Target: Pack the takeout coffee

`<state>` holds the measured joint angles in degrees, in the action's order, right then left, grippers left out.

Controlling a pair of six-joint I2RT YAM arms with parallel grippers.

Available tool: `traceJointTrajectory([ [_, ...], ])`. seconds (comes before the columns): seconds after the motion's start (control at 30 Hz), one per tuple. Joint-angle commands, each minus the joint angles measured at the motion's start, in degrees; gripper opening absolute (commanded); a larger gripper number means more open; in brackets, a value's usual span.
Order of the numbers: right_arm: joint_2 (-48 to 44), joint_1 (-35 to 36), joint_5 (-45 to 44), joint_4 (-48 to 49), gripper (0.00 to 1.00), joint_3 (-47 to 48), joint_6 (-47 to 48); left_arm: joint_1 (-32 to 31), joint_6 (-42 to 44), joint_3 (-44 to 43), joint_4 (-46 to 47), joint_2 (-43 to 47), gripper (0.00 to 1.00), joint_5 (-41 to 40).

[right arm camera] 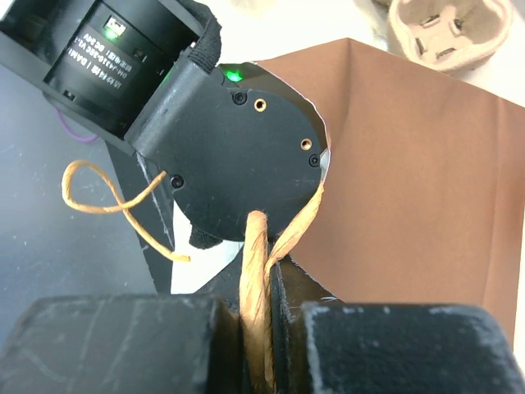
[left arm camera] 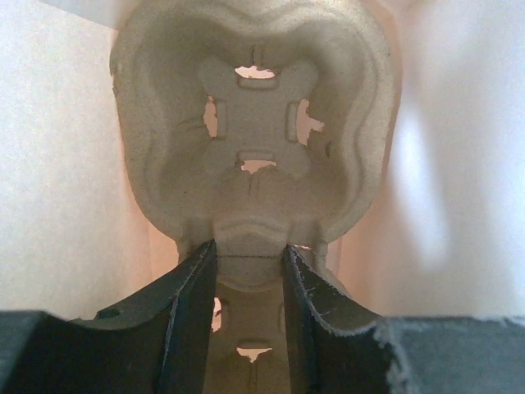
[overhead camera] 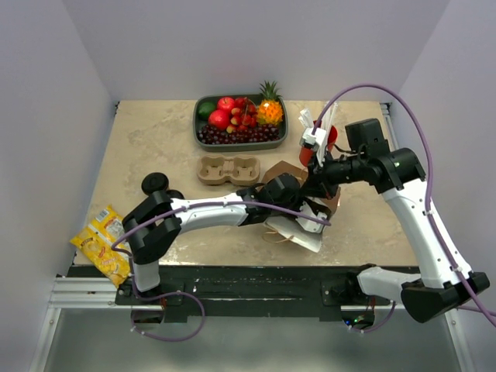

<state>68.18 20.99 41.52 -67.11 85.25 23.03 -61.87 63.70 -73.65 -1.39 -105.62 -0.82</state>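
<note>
Top external view first: no finding the coffee cup anywhere on the table, nor in either wrist view. Possibly hidden behind the arms or down inside the bag, but cannot tell, so cannot say which way from either gripper, which arm nearer, or whether upright. Near the middle of the table, a brown paper bag [overhead camera: 283, 169], apparently tipped with its white-lined mouth toward the near edge, and both arms meeting at it. In the left wrist view, left gripper [left arm camera: 248, 256] closed on the middle ridge of a cup carrier [left arm camera: 258, 139], with pale bag walls on either side, so well inside the bag. Long axis of that carrier straight ahead of the fingers: one well just under the jaws, the other beyond, hollow sides turned to the camera. In the right wrist view, right gripper [right arm camera: 258, 308] pinched tight on the bag's twine handle [right arm camera: 254, 246], lifting that side of the mouth just beside the left wrist. Beyond the bag, toward the fruit tray [overhead camera: 200, 124], a spare carrier [overhead camera: 229, 170] on the table, apart from both grippers. Probably seating the carrier in the bag at this step. After that, likely a matter of lowering the cup upright, lid up, through the same held-open mouth into one well.
</note>
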Motion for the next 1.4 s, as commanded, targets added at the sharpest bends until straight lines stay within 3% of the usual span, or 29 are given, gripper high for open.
traceJointTrajectory([
  [0.0, -0.77, 1.42, 8.85, -3.29, 0.00, 3.16, 1.58, 1.84, 2.13, 2.19, 2.00, 1.91, 0.00, 3.89],
  [0.33, 1.69, 1.42, 7.88, -6.80, 0.00, 7.91, 5.36, 4.56, 2.65, 8.25, -5.12, 13.50, 0.00, 13.55],
  [0.63, 0.55, 1.42, 9.81, -9.88, 0.00, 6.24, 8.61, 3.77, 3.18, 6.06, -5.56, 8.16, 0.00, 14.27],
  [0.9, -0.33, 1.59, 10.87, -10.76, 0.00, 4.57, 8.97, 3.33, 3.80, 5.27, 0.50, 2.01, 0.00, 5.48],
  [1.2, 1.07, 1.59, 11.74, -13.04, 0.00, 5.71, 10.99, 4.12, 3.36, 9.92, 13.24, 4.54, 0.00, 14.59],
  [1.37, 1.86, 1.51, 12.10, -13.05, 0.00, 6.07, 11.43, 4.56, 4.76, 11.50, 14.04, 5.43, 0.00, 18.83],
])
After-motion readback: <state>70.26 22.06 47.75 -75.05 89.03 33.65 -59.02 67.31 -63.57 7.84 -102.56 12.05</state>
